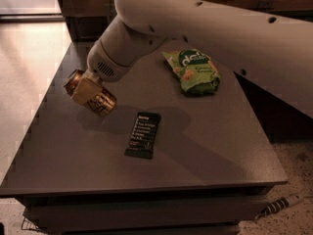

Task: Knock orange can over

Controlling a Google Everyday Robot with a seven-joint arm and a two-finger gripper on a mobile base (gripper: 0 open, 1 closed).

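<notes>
The orange can (pixel 101 103) lies tilted over the left part of the grey table (pixel 205 151), its silver top pointing up and to the left. My gripper (pixel 88 89) sits at the end of the big white arm (pixel 195 18) and is shut on the can, with a tan finger (pixel 86 87) across its side. The can's lower end is close to the table top; I cannot tell whether it touches.
A black snack bar (pixel 143 134) lies flat just right of the can. A green chip bag (pixel 194 72) lies at the back right. The table's left edge is near the can. A dark cabinet stands behind the table.
</notes>
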